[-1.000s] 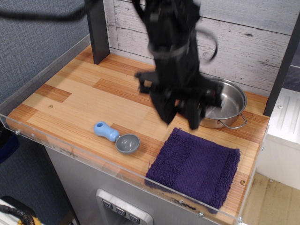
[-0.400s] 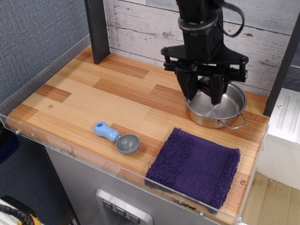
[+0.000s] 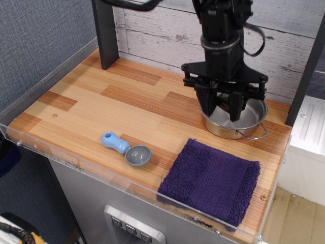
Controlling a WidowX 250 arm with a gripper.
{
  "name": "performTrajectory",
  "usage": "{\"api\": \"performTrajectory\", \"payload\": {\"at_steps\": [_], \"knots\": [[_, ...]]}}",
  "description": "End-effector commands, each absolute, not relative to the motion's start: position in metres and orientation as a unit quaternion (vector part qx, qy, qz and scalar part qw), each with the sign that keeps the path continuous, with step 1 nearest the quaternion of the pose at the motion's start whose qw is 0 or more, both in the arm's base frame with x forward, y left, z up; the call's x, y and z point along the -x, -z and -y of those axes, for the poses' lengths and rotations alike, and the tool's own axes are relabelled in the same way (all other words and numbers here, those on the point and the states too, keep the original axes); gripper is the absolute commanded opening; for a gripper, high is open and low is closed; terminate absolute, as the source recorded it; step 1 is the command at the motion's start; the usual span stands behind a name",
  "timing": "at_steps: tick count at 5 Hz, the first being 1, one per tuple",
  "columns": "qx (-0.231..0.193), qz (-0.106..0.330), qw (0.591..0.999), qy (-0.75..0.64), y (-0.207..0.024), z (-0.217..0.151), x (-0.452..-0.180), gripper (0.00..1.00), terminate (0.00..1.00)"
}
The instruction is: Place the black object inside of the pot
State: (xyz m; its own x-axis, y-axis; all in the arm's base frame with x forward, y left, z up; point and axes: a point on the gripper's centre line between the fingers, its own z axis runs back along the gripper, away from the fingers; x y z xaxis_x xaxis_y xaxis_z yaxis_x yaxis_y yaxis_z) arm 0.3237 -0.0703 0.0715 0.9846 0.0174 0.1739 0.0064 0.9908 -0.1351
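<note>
The pot (image 3: 256,116) is a shallow shiny steel one standing at the back right of the wooden table. My black gripper (image 3: 225,113) hangs straight down over it, with its fingertips (image 3: 213,108) dipping inside the rim. The two fingers stand a little apart and a strip of steel shows between their tips. I cannot make out the black object: nothing black lies on the table, and anything between the fingers blends with the dark gripper.
A blue-handled scoop with a grey bowl (image 3: 127,149) lies near the front edge. A purple towel (image 3: 213,180) covers the front right corner, just in front of the pot. A dark post (image 3: 105,33) stands at the back left, with a plank wall behind.
The gripper swung from above the towel's far edge to the right and back, over the pot. It has since sunk lower, into the pot's mouth.
</note>
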Motion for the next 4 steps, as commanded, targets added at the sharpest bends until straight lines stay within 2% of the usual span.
{"api": "performTrajectory", "payload": {"at_steps": [1,4], "knots": [[0.067,0.101,0.993,-0.013,-0.065,0.067,-0.347,0.00,0.00],[0.060,0.092,0.994,-0.018,-0.040,0.066,-0.370,0.00,0.00]]}}
